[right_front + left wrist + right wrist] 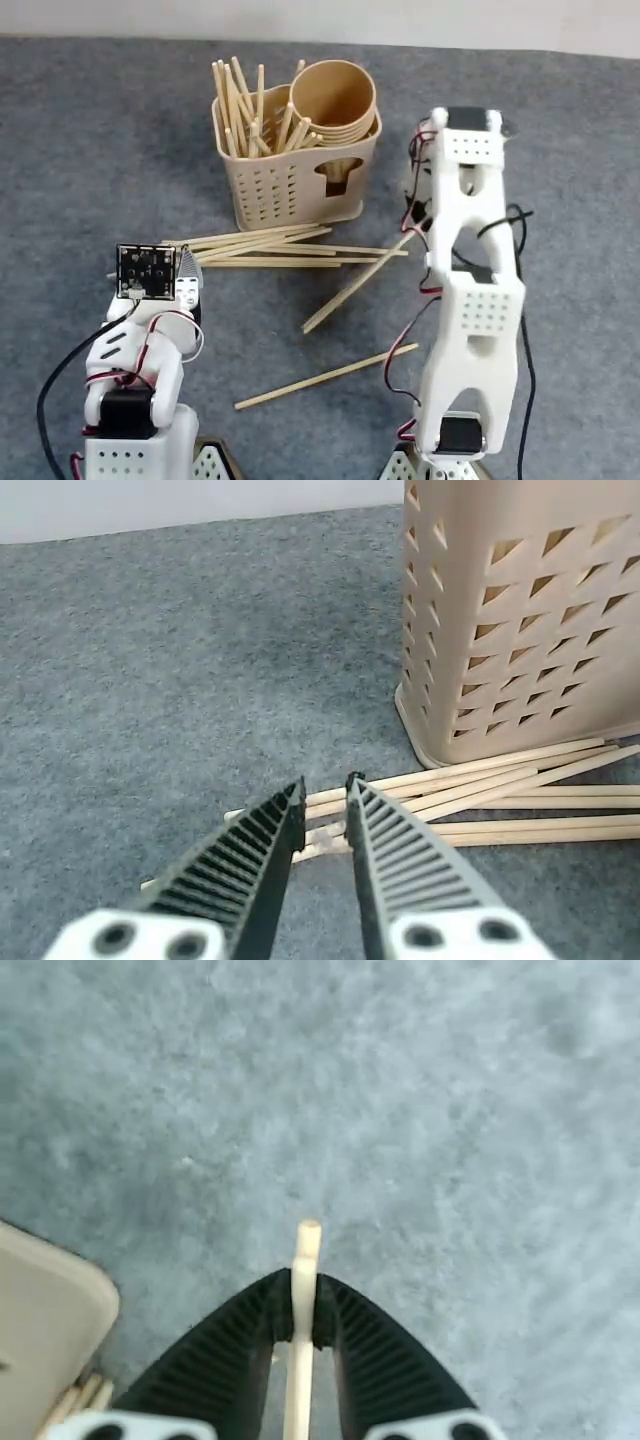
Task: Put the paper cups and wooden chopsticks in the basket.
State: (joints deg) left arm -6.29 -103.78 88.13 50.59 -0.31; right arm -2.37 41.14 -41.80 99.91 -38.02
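Note:
The beige perforated basket point(290, 185) stands at the back with stacked paper cups point(335, 95) and several wooden chopsticks point(240, 105) in it. A bundle of chopsticks point(270, 245) lies flat in front of it. My left gripper point(325, 788) is open by a narrow gap, its tips just over the near ends of that bundle point(480, 790). My right gripper point(300, 1285) is shut on two chopsticks point(306, 1245) near their ends. In the high view those chopsticks slant from the right arm point(465, 210) down toward the table's middle.
Another loose chopstick point(325, 377) lies between the two arm bases. A basket corner point(45, 1305) sits close beside the right gripper. Grey carpet point(120, 150) covers the table, with free room left of the basket.

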